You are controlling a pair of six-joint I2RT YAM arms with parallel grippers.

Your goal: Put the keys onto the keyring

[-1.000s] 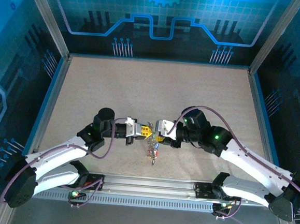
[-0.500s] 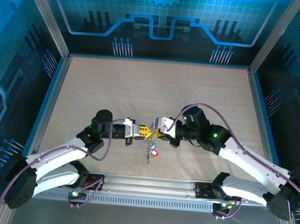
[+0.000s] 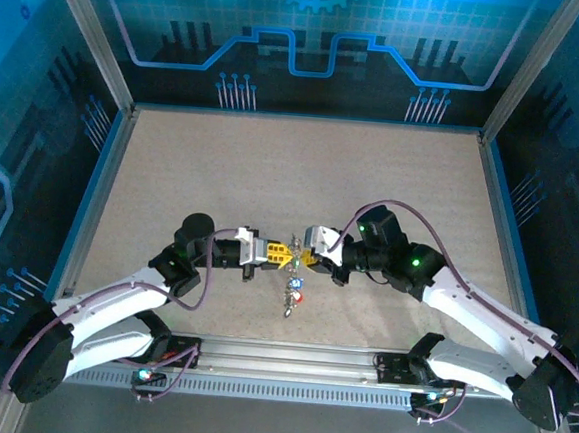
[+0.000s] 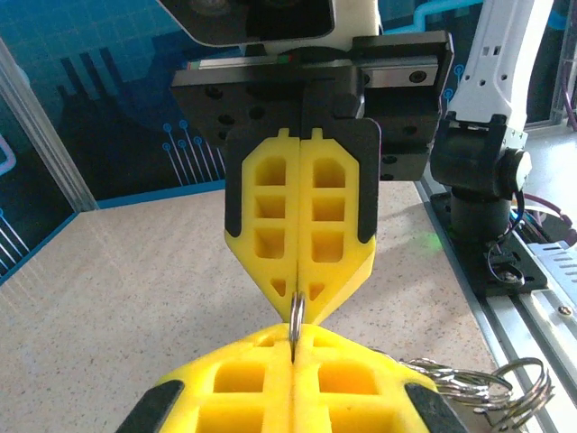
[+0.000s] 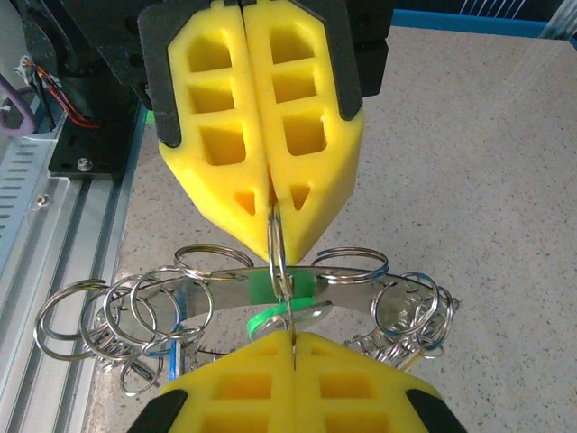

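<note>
From the overhead camera, the left gripper (image 3: 287,252) and the right gripper (image 3: 299,258) meet tip to tip over the near middle of the speckled table (image 3: 273,165), both arms bent inward from their bases. The keyring (image 3: 293,265) sits right at that meeting point, too small here to show its outline. The keys (image 3: 292,295) trail from it toward the near edge in a short cluster, a blue tag (image 3: 295,282) above a red tag (image 3: 298,297). In the left wrist view, the left gripper (image 4: 293,347) has its yellow fingers pressed together at the bottom of the frame, with the thin silver wire of the keyring (image 4: 295,316) pinched in the seam. Directly opposite, the right gripper (image 4: 297,296) is clamped on the same wire from the far side. A bunch of small split rings (image 4: 491,383) pokes out at the lower right. In the right wrist view, the right gripper (image 5: 293,347) is clenched on the keyring (image 5: 278,248), which stands edge-on as a narrow loop between it and the left gripper (image 5: 272,212), whose fingers also bite it. Beneath the loop hang a flat metal strip (image 5: 225,287) and a green tag (image 5: 266,320), with many small split rings spread out to both sides above the table.
</note>
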